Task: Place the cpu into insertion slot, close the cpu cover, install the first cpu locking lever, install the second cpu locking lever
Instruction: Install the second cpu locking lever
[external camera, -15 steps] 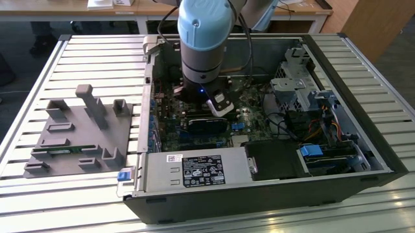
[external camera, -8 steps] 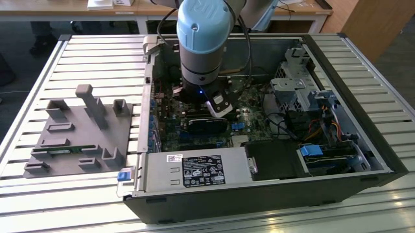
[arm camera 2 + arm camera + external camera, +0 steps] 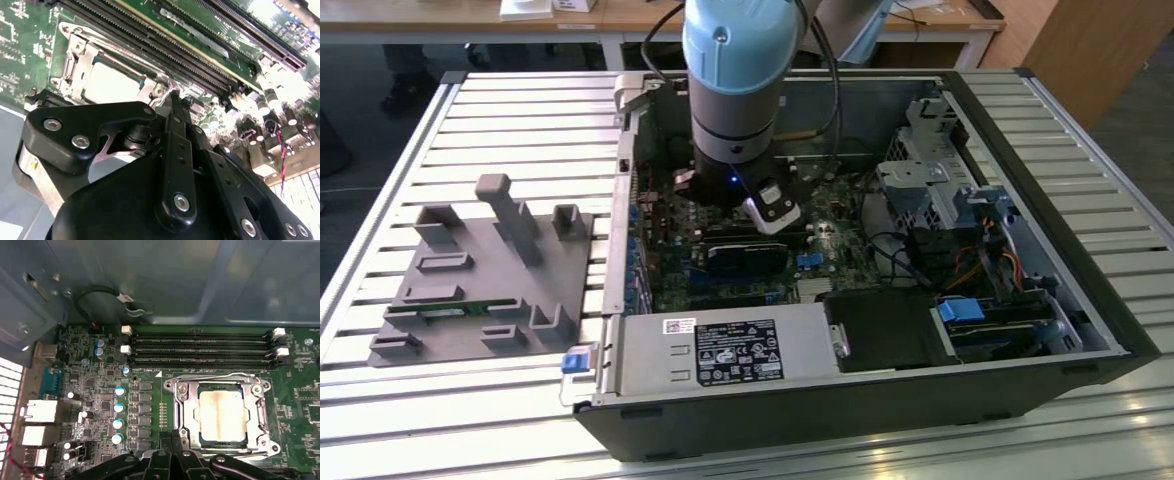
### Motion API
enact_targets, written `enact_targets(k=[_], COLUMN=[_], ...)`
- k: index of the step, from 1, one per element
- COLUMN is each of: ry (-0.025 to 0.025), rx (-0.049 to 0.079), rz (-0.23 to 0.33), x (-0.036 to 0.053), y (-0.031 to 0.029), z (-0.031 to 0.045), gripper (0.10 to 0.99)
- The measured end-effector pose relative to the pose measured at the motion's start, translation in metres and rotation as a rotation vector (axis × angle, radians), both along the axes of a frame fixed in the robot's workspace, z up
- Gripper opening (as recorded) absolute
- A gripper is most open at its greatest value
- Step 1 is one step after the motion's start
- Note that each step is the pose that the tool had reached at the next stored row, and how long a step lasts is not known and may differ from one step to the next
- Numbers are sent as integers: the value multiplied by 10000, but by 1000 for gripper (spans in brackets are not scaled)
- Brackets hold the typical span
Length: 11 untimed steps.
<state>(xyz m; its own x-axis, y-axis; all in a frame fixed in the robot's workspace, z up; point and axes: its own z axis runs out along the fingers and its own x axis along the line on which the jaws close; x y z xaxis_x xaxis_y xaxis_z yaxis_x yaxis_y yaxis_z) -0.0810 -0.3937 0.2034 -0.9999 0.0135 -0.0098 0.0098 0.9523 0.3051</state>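
Landmark: the case (image 3: 854,400), an open dark computer tower lying on its side on a slatted table (image 3: 400,150).
Rack (image 3: 487,275): a grey moulded holder on the table, just beyond the case on the exterior view's left; a small green strip lies in it.
Arm (image 3: 736,90): pale blue and grey, it reaches straight down into the case, over the half toward the exterior view's left.
Board (image 3: 100,390): green, on the floor of the case, with round capacitors and silver ports.
Memory slots (image 3: 200,347): long black rows running beside the slot, on its far side from the gripper.
Slot (image 3: 222,412): a square socket on the board with a silvery rim.
Cpu (image 3: 223,412): seated in the slot, its pale metal top showing a brownish stain.
Cover (image 3: 182,412): the shiny frame lies flat around the cpu, which shows through its cut-out.
Gripper (image 3: 172,95): black, right at the rim of the slot; in both wrist views the jaws are pressed together, with a thin wire lever at their tip, though I cannot tell if they pinch it.
Drive bay (image 3: 921,185): grey metal, in the case on the exterior view's right.
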Motion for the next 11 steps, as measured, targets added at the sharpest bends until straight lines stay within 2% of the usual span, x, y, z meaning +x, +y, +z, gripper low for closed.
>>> enact_targets(k=[8,11], ry=[1,-1], rx=[4,15], rz=[0,0], x=[0,0], y=[0,1], z=[119,121], gripper=[118,118])
